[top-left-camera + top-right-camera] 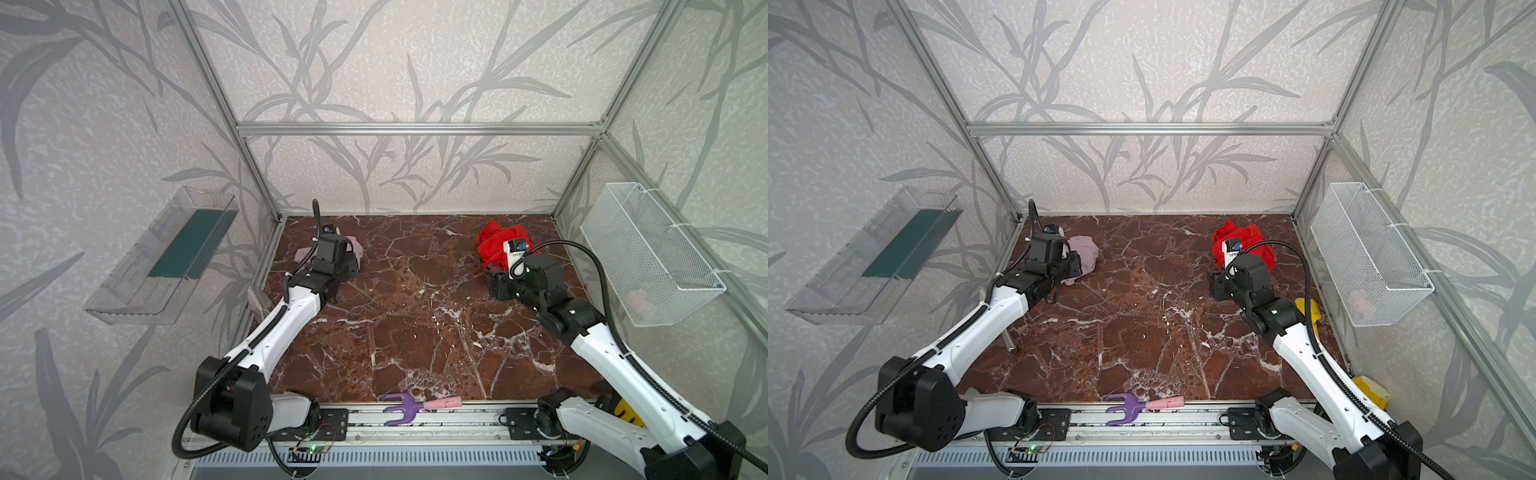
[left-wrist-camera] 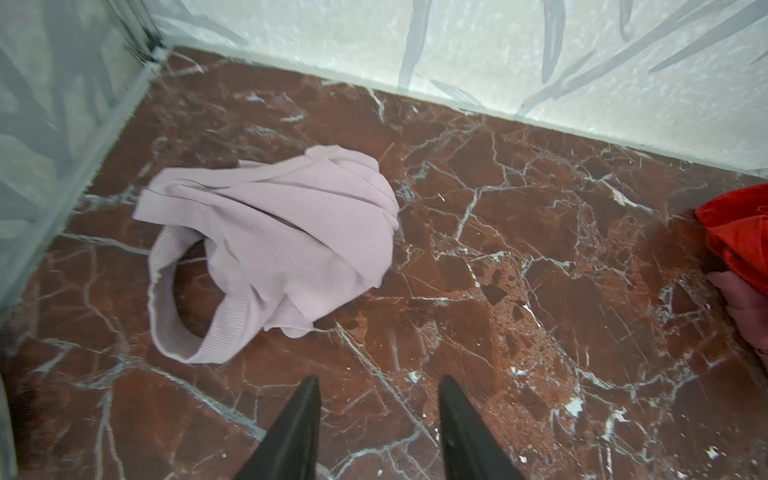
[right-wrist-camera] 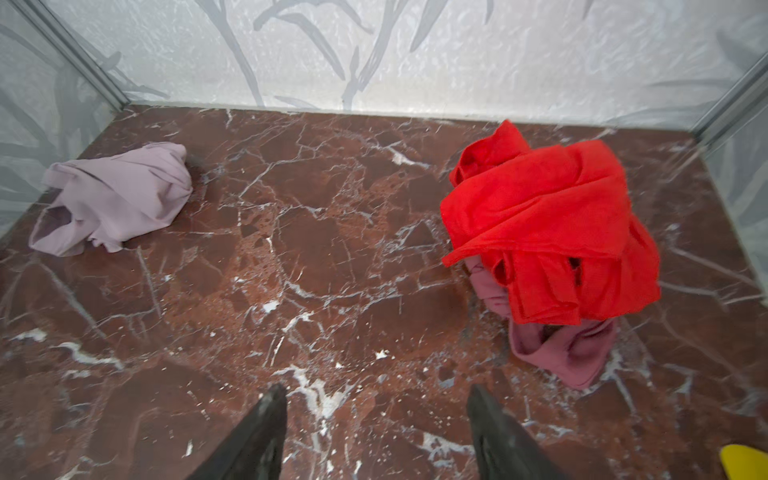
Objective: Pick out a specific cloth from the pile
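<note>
Far left on the brown marbled tabletop [image 1: 1142, 324], the crumpled pale lilac-pink ribbed cloth [image 2: 282, 241] lies alone; in a top view this cloth [image 1: 356, 246] is mostly hidden behind the left wrist. The left gripper [image 2: 378, 380] stands spread, empty, near it. Far right, well apart, sits the pile [image 3: 582, 286]: a bright red cloth [image 3: 540, 208] covers most of a dusty rose-mauve cloth [image 3: 569, 353]. The right gripper [image 3: 376, 388] is spread, empty.

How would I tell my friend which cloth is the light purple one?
Look at the brown marble table and go to its far left corner. One cloth lies there alone, crumpled. It is pale lilac and finely ribbed, unlike the bright red cloth and the darker rose cloth heaped together on the far right.
</note>
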Controlling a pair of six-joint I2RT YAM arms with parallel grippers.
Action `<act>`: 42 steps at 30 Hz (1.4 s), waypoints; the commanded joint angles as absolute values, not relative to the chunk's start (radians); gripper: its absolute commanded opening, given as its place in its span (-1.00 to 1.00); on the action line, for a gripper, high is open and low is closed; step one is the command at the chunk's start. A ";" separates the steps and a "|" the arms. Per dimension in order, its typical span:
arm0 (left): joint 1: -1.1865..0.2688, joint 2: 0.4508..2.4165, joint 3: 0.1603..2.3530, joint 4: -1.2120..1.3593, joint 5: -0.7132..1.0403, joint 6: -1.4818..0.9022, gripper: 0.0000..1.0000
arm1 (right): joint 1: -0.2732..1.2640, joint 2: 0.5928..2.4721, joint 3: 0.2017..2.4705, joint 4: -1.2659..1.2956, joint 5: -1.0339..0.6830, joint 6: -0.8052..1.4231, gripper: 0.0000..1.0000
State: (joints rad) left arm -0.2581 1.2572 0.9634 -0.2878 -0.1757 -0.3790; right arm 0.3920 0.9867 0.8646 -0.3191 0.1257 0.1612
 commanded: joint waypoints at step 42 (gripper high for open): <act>-0.140 1.335 0.572 0.335 -0.623 -0.064 0.43 | 0.295 1.404 0.366 0.881 0.526 -0.189 0.52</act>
